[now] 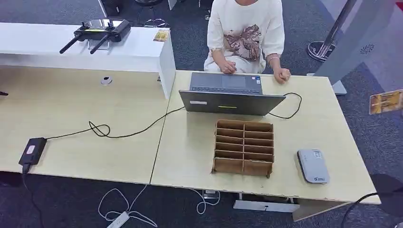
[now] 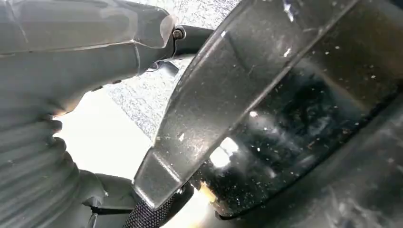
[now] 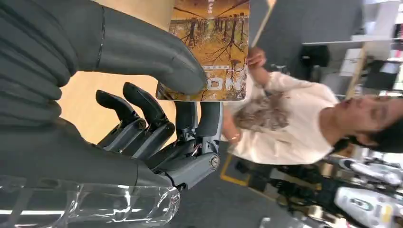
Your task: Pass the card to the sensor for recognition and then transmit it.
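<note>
Though pinched, glossy rect. card (image 3: 212, 50) flat.

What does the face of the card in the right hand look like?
The card is golden-yellow with dark bare trees; the right wrist view shows it best.

right robot hand (image 3: 157, 99) — thumb and fingers pinch card (image 3: 214, 47); raised | left robot hand (image 2: 71, 61) — state unclear

An office or reception-style test room: pale wooden desks (image 1: 95, 142) pushed together on dark grey carpet (image 1: 190, 42), a white raised counter (image 1: 71, 45), and a person in a cream top (image 1: 246, 33) seated at an open grey laptop (image 1: 228, 92), with black cables (image 1: 123, 133) trailing to a white floor power strip (image 1: 117, 220).
</note>
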{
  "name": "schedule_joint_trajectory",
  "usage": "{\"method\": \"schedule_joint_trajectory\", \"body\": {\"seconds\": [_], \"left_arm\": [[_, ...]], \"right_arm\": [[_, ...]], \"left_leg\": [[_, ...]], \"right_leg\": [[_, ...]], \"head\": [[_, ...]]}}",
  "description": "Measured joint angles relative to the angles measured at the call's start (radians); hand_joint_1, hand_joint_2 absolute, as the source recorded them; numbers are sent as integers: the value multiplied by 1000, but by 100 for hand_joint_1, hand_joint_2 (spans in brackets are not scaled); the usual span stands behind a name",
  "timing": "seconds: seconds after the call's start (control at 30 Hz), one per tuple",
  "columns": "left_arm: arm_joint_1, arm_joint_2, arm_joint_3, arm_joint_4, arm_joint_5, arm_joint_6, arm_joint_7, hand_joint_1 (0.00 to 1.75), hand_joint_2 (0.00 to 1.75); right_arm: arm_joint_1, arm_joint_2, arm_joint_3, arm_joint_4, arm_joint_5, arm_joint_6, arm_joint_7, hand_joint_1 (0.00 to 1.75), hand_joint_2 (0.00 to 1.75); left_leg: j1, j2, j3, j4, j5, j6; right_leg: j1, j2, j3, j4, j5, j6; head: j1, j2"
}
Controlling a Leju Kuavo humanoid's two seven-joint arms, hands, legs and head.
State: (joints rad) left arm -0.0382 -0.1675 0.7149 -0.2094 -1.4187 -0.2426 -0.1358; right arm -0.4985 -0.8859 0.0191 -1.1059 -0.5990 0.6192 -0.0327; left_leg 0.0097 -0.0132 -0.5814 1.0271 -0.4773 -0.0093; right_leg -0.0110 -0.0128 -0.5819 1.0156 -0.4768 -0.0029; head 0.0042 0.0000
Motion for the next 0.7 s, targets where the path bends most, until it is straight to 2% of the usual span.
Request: {"method": "schedule_joint_trajectory", "body": {"seconds": [0.13, 0.23, 0.43, 0.63, 0.7], "left_arm": [[0, 2, -2, 0, -8, 0, -12, 0, 175], [0, 2, -6, 0, -9, -1, -18, 0, 175], [0, 2, -8, 0, -13, -3, -18, 0, 175], [-1, 2, -9, 0, -14, -3, -18, 0, 175], [-1, 2, -14, 0, -15, -6, -18, 0, 175]], "right_arm": [[80, -80, 8, -38, -43, 9, 57, 175, 175], [112, -106, 28, -51, -43, 6, 75, 175, 175], [119, -127, 73, -54, -26, 17, 91, 175, 175], [115, -127, 81, -52, -21, 20, 94, 175, 175], [94, -127, 126, -33, 2, 32, 96, 175, 175]], "left_leg": [[0, 1, -1, 0, 0, 0], [0, 3, 1, 0, -1, 1], [0, 3, 1, 0, -1, 1], [0, 3, 1, 0, -1, 1], [0, 4, 1, 0, -1, 1]], "right_leg": [[0, 1, 0, 0, 0, 0], [0, 3, 0, 0, 0, 0], [-1, 3, 0, 1, 0, 0], [-1, 4, 0, 1, 0, 0], [-1, 4, 0, 1, 0, 0]], "head": [[0, 0], [0, 0], [0, 0], [0, 0], [-1, 0]]}}
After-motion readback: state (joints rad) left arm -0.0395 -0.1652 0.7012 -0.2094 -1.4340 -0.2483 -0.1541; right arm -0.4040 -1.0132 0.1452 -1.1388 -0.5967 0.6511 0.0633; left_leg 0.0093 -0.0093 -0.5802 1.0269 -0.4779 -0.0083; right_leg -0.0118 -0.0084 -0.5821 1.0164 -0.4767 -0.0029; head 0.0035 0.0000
